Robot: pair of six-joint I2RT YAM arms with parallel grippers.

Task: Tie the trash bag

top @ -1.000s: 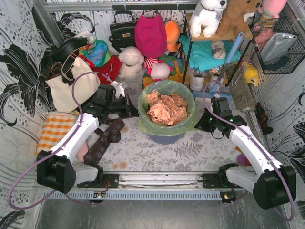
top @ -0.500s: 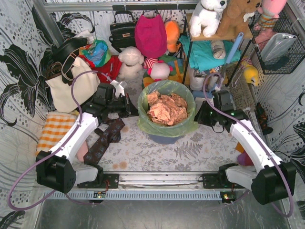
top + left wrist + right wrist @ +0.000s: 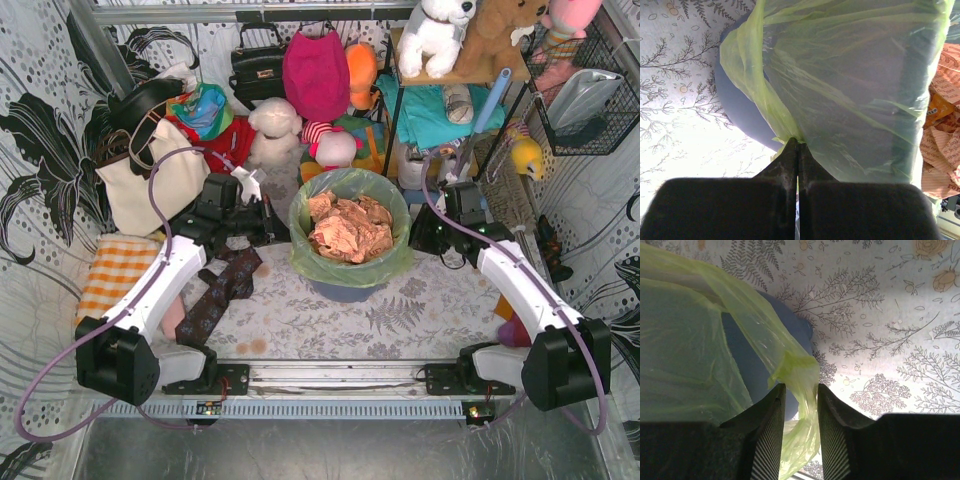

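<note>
Sitting mid-table [image 3: 300, 320], the round blue-grey bin [image 3: 345, 291] holds the trash bag [image 3: 336, 267], whose light-green rim is folded down over the bin's lip, with crumpled pinkish-brown paper [image 3: 350, 232] heaped to the top. Largest risk, as judged: the overhang looks stretched tight around the lip, so a sideways pull from either arm could drag or tip the whole bin instead of freeing the film, and the heaped paper would spill. Next: unequal lifting of the two sides could tilt the bag mouth and shed paper over the low side. The left gripper [image 3: 798, 148] is at the bin's left side, its jaws pressed together on a thin pleat of the bag's edge; the film fans out taut from that pinch, so a hard tug may tear it there or slide it out from between the tips. The right gripper [image 3: 800, 388] is at the bin's right side, jaws spread, with a bunched tab of green film [image 3: 797, 368] hanging between them but not clamped. If they close off-centre, they may catch only the tab's loose fringe, leaving too short a tail for knotting. Tab thickness cannot be judged.
</note>
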